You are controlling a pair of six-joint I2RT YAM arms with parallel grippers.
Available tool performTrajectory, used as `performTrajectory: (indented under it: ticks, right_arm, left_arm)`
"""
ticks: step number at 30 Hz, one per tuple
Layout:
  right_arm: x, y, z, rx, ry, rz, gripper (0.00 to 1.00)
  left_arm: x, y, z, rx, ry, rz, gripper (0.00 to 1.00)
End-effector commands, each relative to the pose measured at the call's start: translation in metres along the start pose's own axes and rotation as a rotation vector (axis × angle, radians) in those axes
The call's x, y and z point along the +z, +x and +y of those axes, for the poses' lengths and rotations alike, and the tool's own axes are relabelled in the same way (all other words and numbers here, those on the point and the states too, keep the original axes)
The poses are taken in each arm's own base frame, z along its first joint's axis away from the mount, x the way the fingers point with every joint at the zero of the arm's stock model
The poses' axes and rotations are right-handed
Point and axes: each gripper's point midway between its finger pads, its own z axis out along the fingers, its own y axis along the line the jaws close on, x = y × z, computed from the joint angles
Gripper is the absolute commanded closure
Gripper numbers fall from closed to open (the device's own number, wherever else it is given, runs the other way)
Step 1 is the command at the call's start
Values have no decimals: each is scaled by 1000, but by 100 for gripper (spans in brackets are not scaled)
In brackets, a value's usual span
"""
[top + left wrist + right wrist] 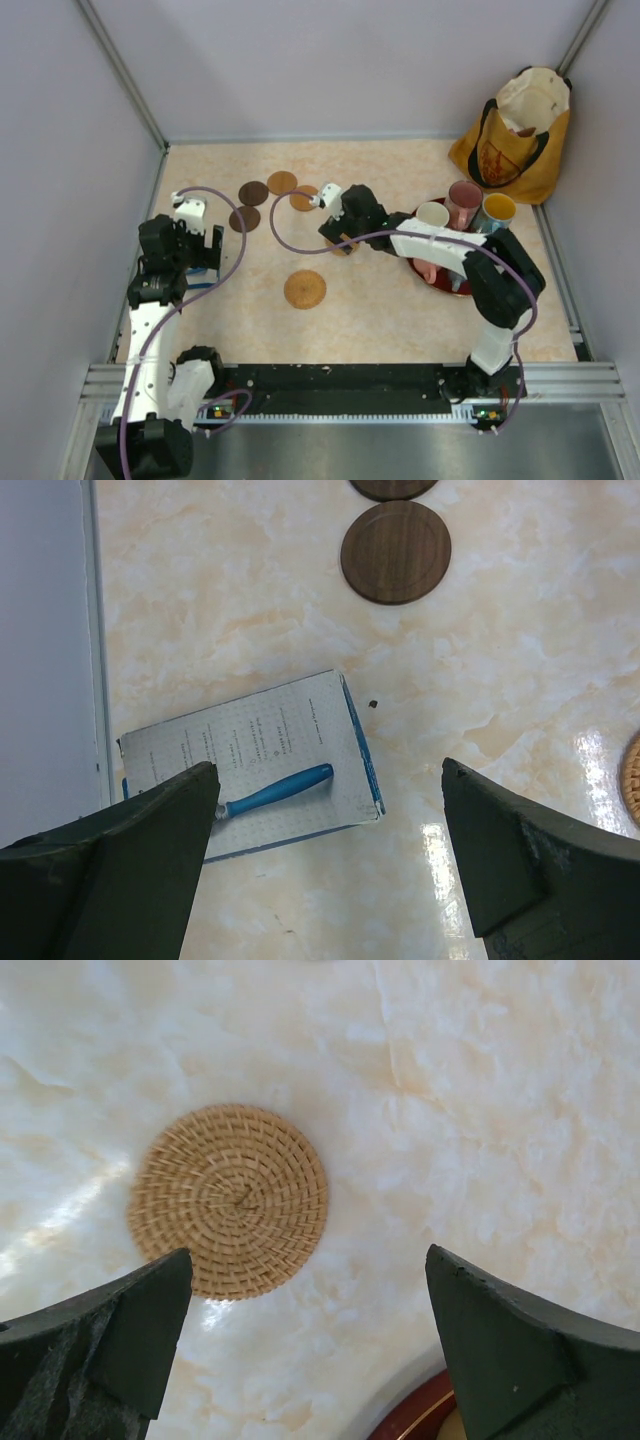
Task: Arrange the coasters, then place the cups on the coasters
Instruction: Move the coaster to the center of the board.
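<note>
Now the right hand (pixel 308 1260) and left hand (pixel 330 770) are spread wide, empty.
A woven coaster (pixel 228 1200) lies on the counter (pixel 480 1110) below the right hand.

Table (pixel 380 300) has a tan marble look, w/ a shiny spot of light (pixel 440 845) on it. Plain pale grey walls on 3 sides of table: back wall (pixel 340 60), left wall (pixel 60 200), right wall (pixel 605 210). Metal posts (pixel 122 70) go up at table's back corners. Metal rail (pixel 330 440) runs along table's near edge.
</note>
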Motion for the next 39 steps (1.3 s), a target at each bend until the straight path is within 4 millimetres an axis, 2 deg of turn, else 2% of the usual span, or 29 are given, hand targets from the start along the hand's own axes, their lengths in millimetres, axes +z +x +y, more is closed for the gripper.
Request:
performTrajectory:
  ticks: [1,4,9,15,22,31,39]
  right_arm:
    - [-48,-64,18,7,-140,-229,2]
    - [-50,-61,46,-22,-200,-225,2]
    - [-37,-53,93,-77,-238,-170,2]
    - [-41,-61,126,-95,-287,-168,2]
    - [-30,-44,141,-99,-313,-113,2]
    - [-23,-36,154,-112,-327,-85,2]
    - [-4,-25,141,-133,-207,-28,1]
  left_arm:
    - [0,-6,0,-16,5,-34,4]
    - [0,-6,0,-18,7,-35,4]
    - [-1,-7,2,-20,4,-38,4]
    - [-1,-6,2,-25,8,-38,4]
    - [-2,-7,2,-27,11,-43,4]
    - [-2,-6,2,-32,13,-42,3]
    - [-3,-5,3,-37,13,-42,4]
